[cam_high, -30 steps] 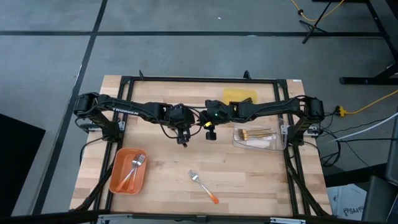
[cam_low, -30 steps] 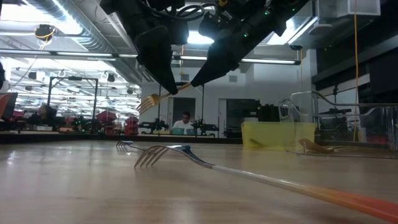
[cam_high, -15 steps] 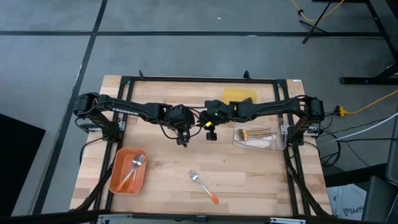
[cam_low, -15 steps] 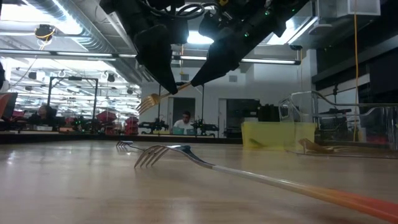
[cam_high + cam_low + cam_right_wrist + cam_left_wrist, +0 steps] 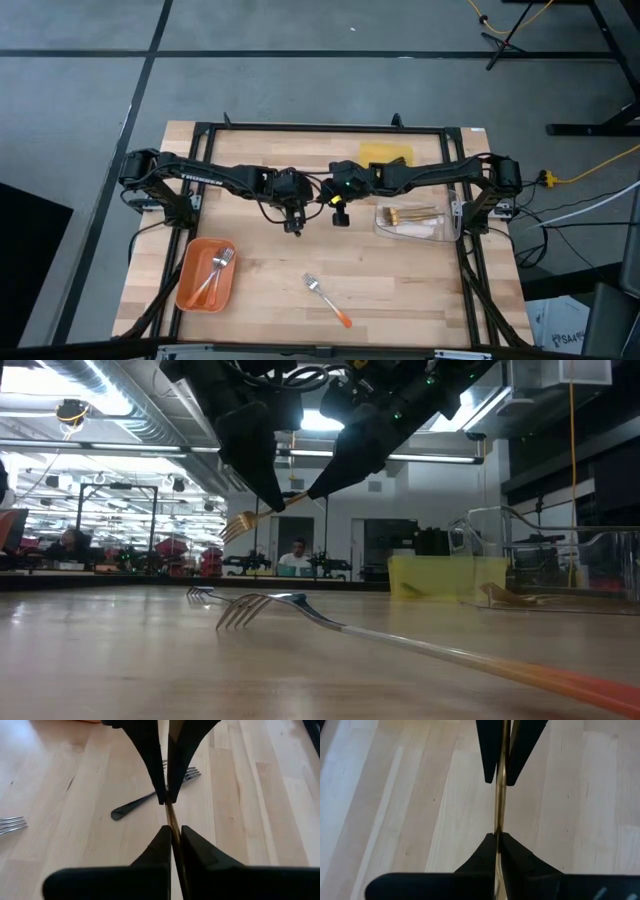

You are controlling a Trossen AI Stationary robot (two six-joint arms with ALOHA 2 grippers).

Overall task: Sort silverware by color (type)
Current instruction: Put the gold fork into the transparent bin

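Nothing visibly moved since prior frame. Left gripper (image 5: 268, 500) & right gripper (image 5: 318, 488) both clamp gold fork (image 5: 240, 521) mid-air over table centre; handle hidden betw. fingers.

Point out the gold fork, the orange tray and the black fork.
gold fork (image 5: 237, 523), low view, on its tines.
orange tray (image 5: 186, 290), high view, on its floor.
black fork (image 5: 131, 807), right wrist view, on its handle.

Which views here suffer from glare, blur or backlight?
Low view: the gold fork and both arms are backlit by bright ceiling lights, and the near fork's orange handle is blurred. High view: evenly lit. Wrist views: soft, no glare.
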